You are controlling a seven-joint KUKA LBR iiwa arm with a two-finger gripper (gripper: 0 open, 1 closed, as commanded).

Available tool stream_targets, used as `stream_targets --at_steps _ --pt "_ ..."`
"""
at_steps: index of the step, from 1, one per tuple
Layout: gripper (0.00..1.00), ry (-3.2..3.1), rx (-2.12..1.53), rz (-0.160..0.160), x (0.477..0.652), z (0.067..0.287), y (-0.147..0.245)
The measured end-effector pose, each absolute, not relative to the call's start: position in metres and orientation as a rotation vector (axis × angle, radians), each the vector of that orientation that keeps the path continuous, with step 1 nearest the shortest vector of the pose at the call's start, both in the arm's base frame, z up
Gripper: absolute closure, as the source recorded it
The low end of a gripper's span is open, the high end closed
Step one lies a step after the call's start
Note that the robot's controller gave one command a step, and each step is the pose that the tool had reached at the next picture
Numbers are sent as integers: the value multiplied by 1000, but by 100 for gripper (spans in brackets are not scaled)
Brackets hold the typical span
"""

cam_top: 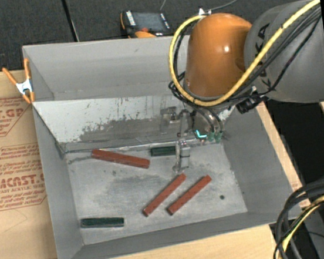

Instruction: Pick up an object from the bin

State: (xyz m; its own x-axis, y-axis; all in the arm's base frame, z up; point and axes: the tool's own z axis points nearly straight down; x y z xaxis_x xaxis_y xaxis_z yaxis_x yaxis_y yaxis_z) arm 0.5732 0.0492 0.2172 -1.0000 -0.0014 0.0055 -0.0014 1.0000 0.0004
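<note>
I read this as the approach step: nothing is lifted yet. The hand (183, 161) is down inside the bin (57, 187), towards the back and a little right of the middle. I cannot tell from here whether it is released or clenched.

The thing closest to it is a short dark green block (163, 150), lying flat on the floor just beside the hand on the side towards the left wall. It is small, straight-edged and stubby. It lies along the back wall's foot and close beside the right end of a red-brown stick, but I judge it the likeliest pick.

Just in front of the hand is the upper end of a red-brown stick (164, 194), lying on a slant, with a second red-brown stick (188, 194) alongside it. A third red-brown stick (120, 158) lies left of the green block, and a long dark green stick (102, 222) lies near the front left corner.

For the next move I would shift the hand over the block, straddle its narrow sides, close, then lift straight up.
</note>
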Motion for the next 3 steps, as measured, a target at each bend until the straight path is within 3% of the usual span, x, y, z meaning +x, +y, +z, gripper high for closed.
stream_targets --at_steps 1,2,3 --pt "0 -3126 233 -1 527 66 65" --pt "100 -3134 231 -2 529 70 65" --pt "100 -3140 257 0 519 229 60"
